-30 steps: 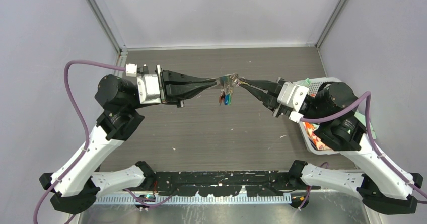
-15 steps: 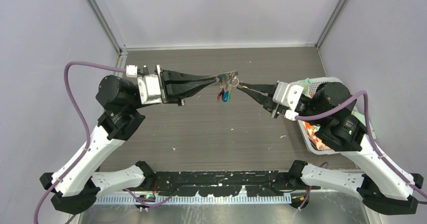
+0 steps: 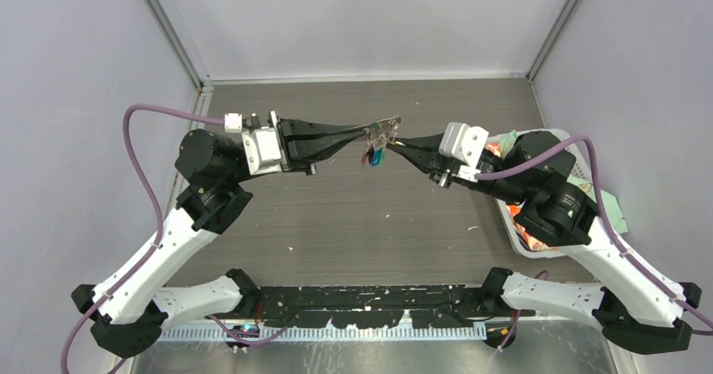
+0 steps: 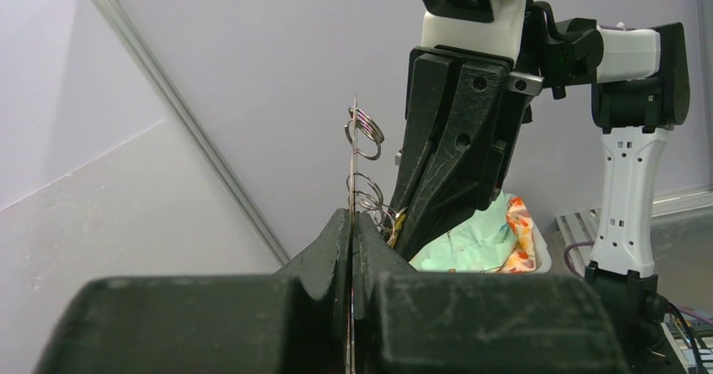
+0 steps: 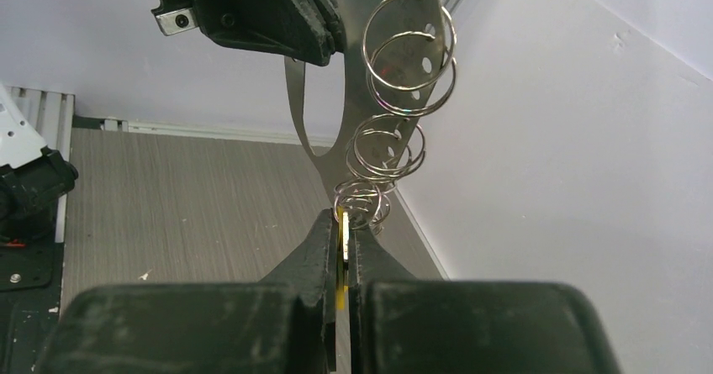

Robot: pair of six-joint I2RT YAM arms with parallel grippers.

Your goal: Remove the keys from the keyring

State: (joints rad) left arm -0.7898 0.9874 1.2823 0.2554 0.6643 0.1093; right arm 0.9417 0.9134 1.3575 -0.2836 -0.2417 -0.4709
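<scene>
The keyring (image 5: 353, 130) is a flat silvery plate with a hole-lined edge, held in the air over the table. Several wire split rings (image 5: 409, 59) hang through its holes. My left gripper (image 3: 367, 130) is shut on the plate's edge (image 4: 354, 168), seen edge-on in the left wrist view. My right gripper (image 3: 395, 145) is shut on a yellow-headed key (image 5: 343, 248) that hangs from the lowest ring (image 5: 363, 202). Red and blue key heads (image 3: 374, 157) hang under the plate in the top view.
A white basket (image 3: 538, 143) with green and orange cloth stands at the right edge of the dark wood table (image 3: 353, 223). It also shows in the left wrist view (image 4: 483, 248). Grey walls close the cell at back and sides.
My right gripper has moved down a little, still shut on the yellow key under the plate. The left arm has shifted a little to the right, still holding the plate.
</scene>
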